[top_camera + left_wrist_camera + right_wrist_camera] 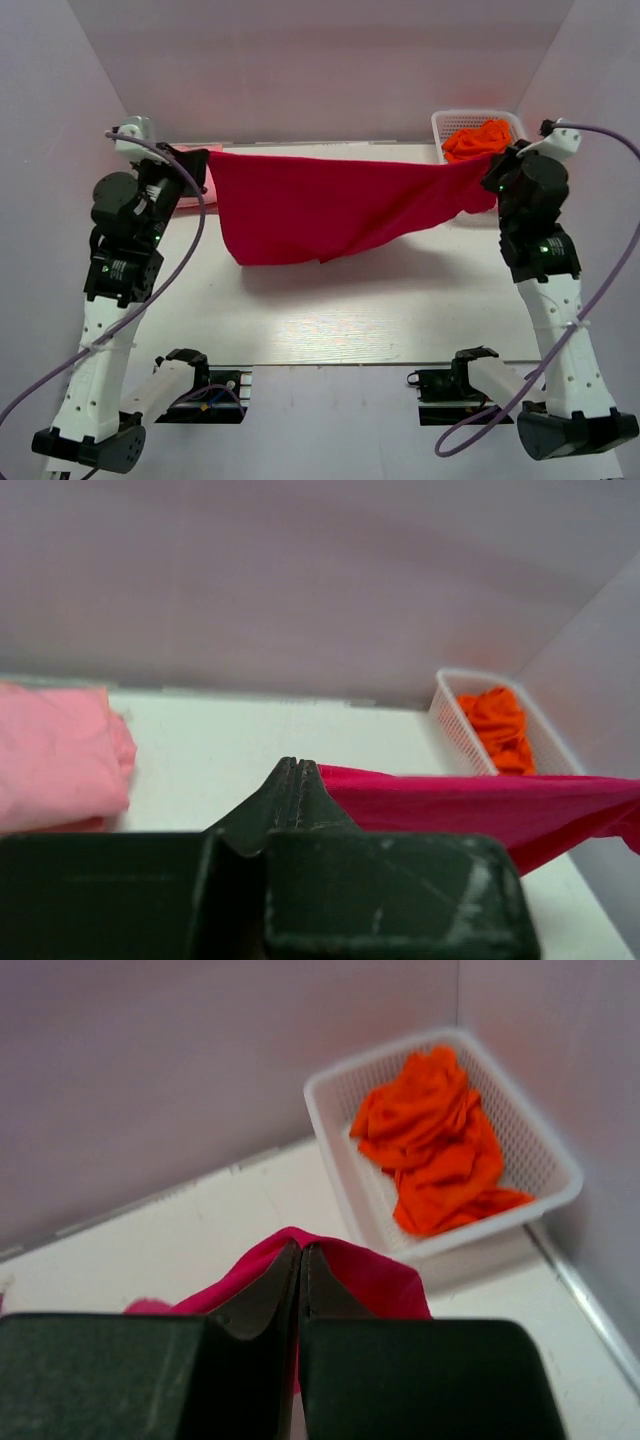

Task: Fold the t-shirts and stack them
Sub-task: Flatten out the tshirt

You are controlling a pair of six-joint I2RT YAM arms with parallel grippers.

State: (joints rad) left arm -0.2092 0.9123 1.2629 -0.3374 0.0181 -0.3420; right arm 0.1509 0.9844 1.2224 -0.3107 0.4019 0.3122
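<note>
A large crimson-red t-shirt (330, 205) hangs stretched in the air between my two grippers, above the white table (380, 310). My left gripper (205, 160) is shut on its left corner; in the left wrist view the red cloth (480, 805) runs off to the right from the closed gripper (292, 765). My right gripper (490, 180) is shut on its right corner, with red cloth (375, 1275) bunched round the closed gripper (301, 1250). A folded light pink t-shirt (55, 755) lies at the far left. Orange t-shirts (435, 1155) lie crumpled in a white basket (335, 1095).
The white basket (445, 125) stands at the far right corner, just behind my right gripper. Pale walls close in the back and both sides. The pink shirt (190, 200) lies mostly hidden behind my left arm.
</note>
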